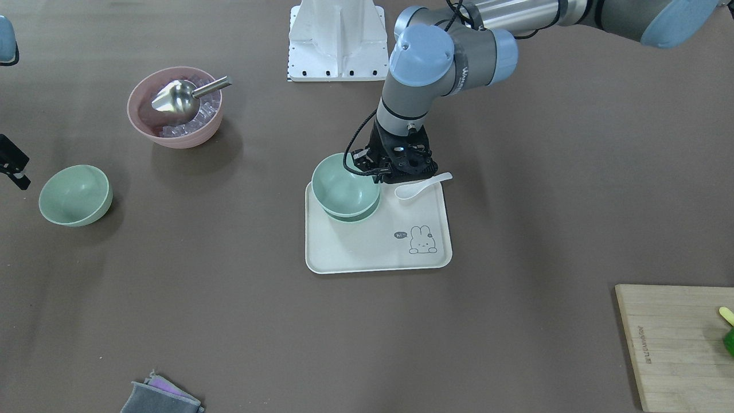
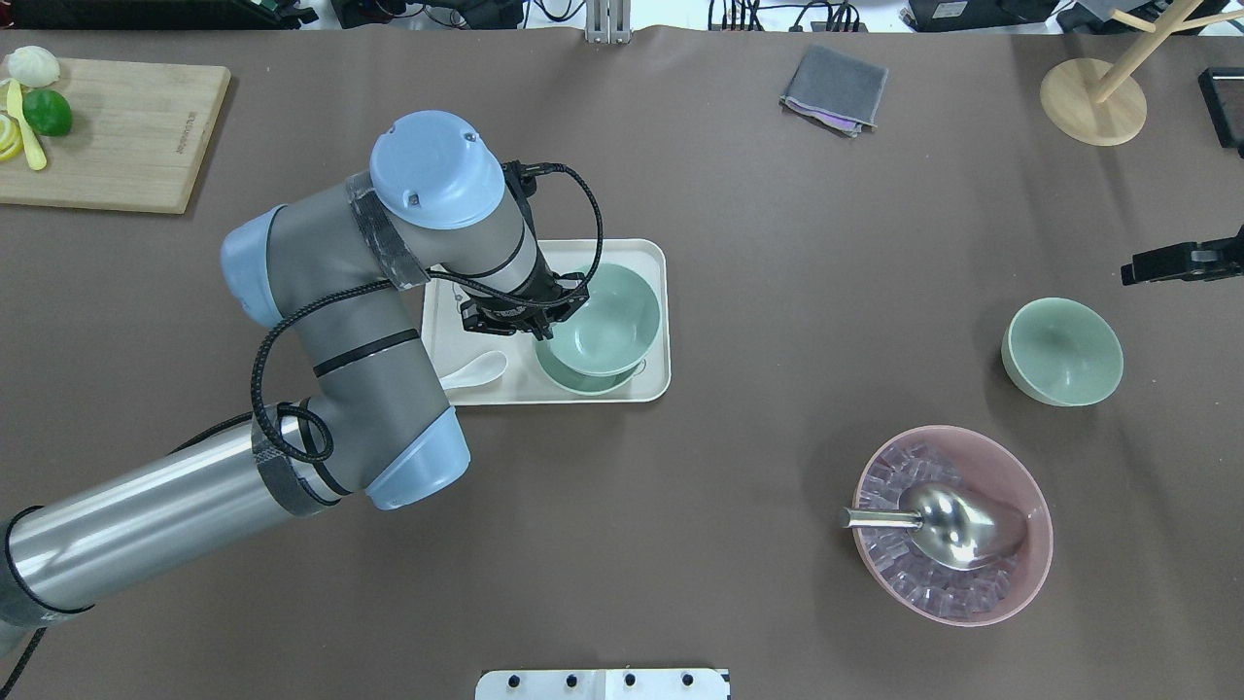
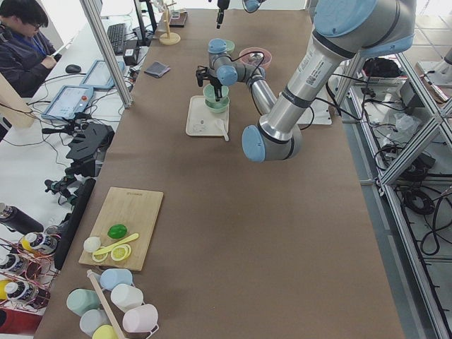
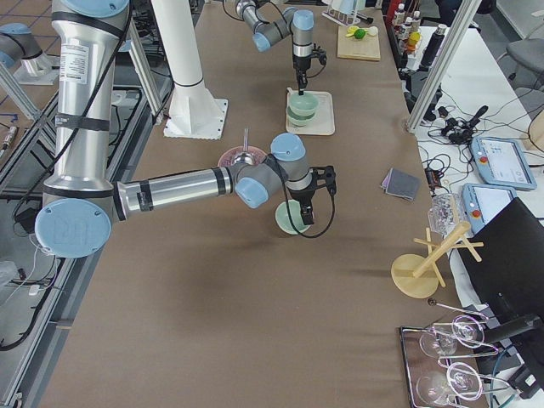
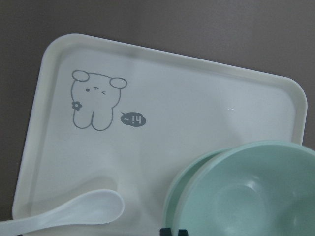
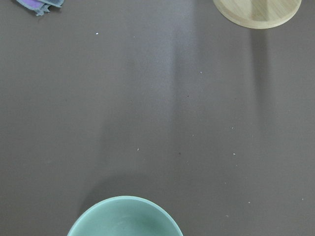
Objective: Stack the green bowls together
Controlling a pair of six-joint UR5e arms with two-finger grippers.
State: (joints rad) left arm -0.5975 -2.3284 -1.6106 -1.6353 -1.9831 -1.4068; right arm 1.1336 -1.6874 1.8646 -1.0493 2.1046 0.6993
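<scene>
My left gripper (image 1: 383, 175) (image 2: 546, 323) is shut on the rim of a pale green bowl (image 1: 343, 184) (image 2: 610, 319). It holds that bowl over a second green bowl (image 1: 356, 215) (image 2: 579, 381) that sits on the white tray (image 1: 373, 252) (image 2: 649, 261). The upper bowl sits slightly off-centre, and I cannot tell whether the two touch. The left wrist view shows both bowls (image 5: 246, 191). The third green bowl (image 1: 74, 195) (image 2: 1061, 352) (image 6: 125, 219) stands alone on the table. My right gripper (image 1: 17, 169) (image 2: 1166, 262) hovers near it, open and empty.
A white spoon (image 1: 421, 186) (image 2: 476, 369) lies on the tray beside the bowls. A pink bowl (image 1: 143, 123) (image 2: 1035, 564) holds ice cubes and a metal scoop. A cutting board (image 2: 107, 131), a grey cloth (image 2: 834, 89) and a wooden stand (image 2: 1093, 102) sit at the far edge.
</scene>
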